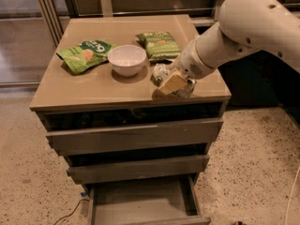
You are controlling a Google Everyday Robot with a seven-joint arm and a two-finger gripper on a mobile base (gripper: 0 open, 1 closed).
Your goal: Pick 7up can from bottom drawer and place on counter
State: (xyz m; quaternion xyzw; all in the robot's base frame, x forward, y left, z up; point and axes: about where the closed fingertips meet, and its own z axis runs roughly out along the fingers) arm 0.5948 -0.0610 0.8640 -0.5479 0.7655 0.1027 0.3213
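Observation:
My gripper [169, 81] is over the right front part of the tan counter [93, 88], shut on the 7up can [161, 72], a silvery can with dark green marks that lies tilted between the cream fingers. The can is at or just above the counter surface; whether it touches I cannot tell. The white arm reaches in from the upper right. Below, the bottom drawer [140, 200] is pulled open and its grey floor holds nothing I can see.
A white bowl [127, 59] sits mid-counter. Two green snack bags lie on the counter, one at the left [84, 54] and one behind the gripper [158, 44]. The two upper drawers stand slightly ajar. Speckled floor surrounds the cabinet.

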